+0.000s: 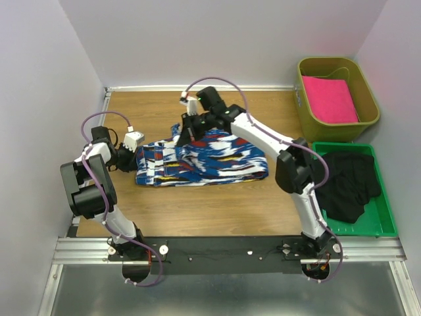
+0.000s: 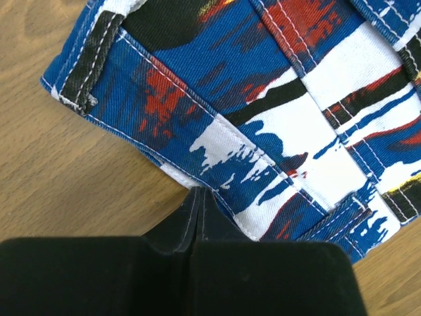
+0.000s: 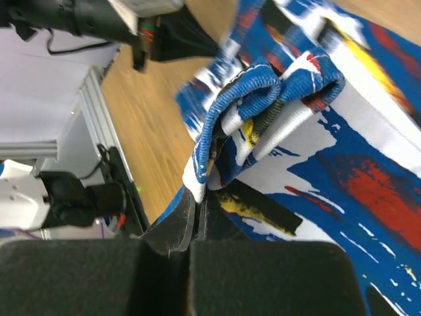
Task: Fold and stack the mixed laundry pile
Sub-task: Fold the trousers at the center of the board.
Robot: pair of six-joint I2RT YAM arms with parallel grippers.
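Note:
The long blue cloth point(image 1: 210, 161) with white, red and black blotches lies across the middle of the table. My right gripper point(image 1: 186, 130) is shut on a bunched hem of it point(image 3: 263, 92) left of its middle and holds that part raised; the pinch shows in the right wrist view point(image 3: 200, 194). My left gripper point(image 1: 136, 157) is shut, with what looks like the cloth's edge between the fingers. Its tips point(image 2: 199, 192) touch the cloth's point(image 2: 263, 99) near left edge on the wood. The plain black garment point(image 1: 348, 181) lies crumpled in the green tray point(image 1: 385, 227) at the right.
An olive bin point(image 1: 368, 122) at the back right holds a bright pink folded cloth point(image 1: 329, 99). White walls close in the table on the left, back and right. A metal rail point(image 1: 223, 247) runs along the near edge.

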